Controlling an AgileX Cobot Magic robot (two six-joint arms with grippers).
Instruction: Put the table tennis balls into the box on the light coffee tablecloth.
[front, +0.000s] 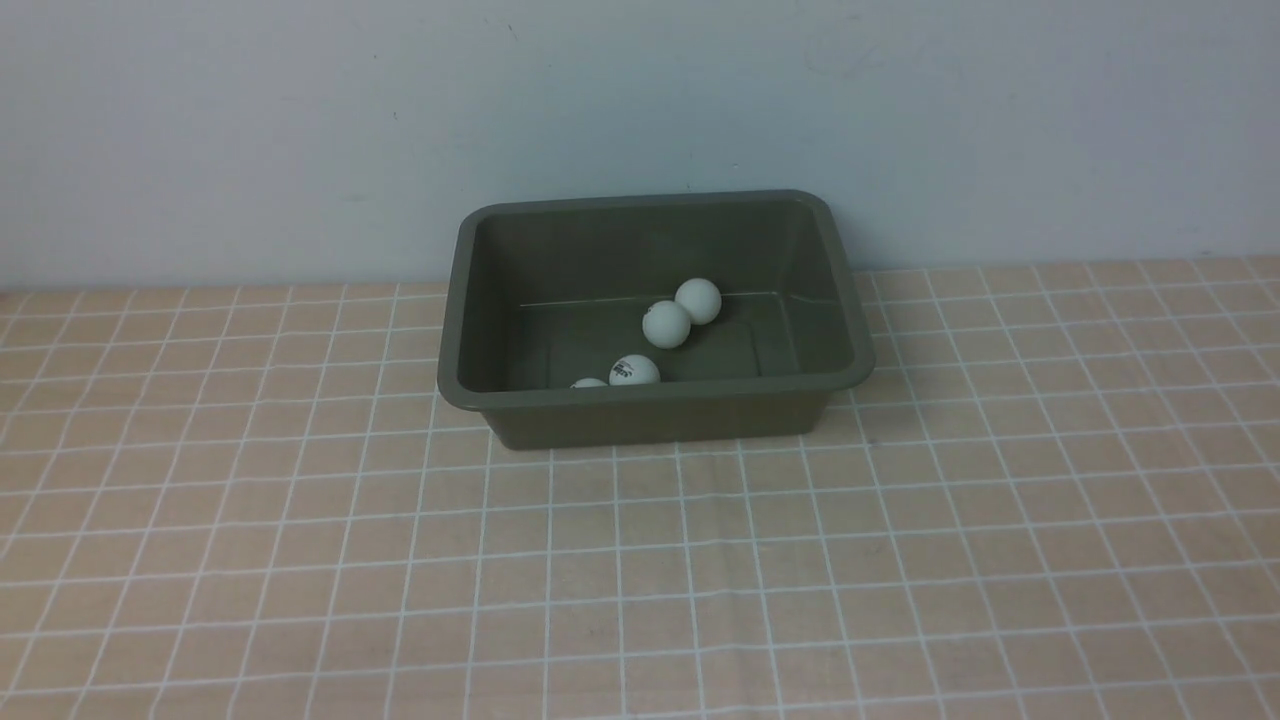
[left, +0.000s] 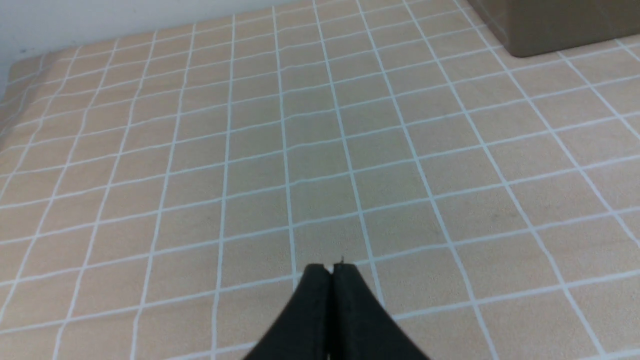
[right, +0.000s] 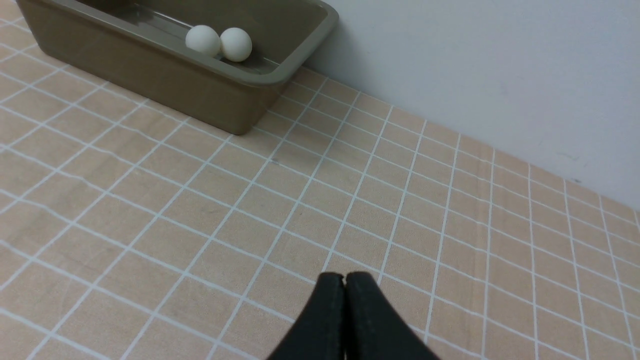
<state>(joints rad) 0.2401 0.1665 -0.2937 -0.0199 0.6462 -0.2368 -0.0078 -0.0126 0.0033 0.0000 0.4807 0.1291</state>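
Resting in box (front: 655, 405), frame centre: four balls (front: 667, 324) visible; fifth possibly hidden behind near wall, miscount risk. Both jaws pressed together, empty.

Four white table tennis balls (front: 666, 324) show in the front view, all inside one olive-green box (front: 655, 410); one is half hidden by the near rim. One checked tablecloth (front: 640, 580) and two black grippers appear.

I see bare light coffee tablecloth (front: 640, 580) on both sides of the box (front: 650, 410) and in front of it — open passage. The box is the only obstruction; behind it the wall (front: 640, 100) closes off the far side.
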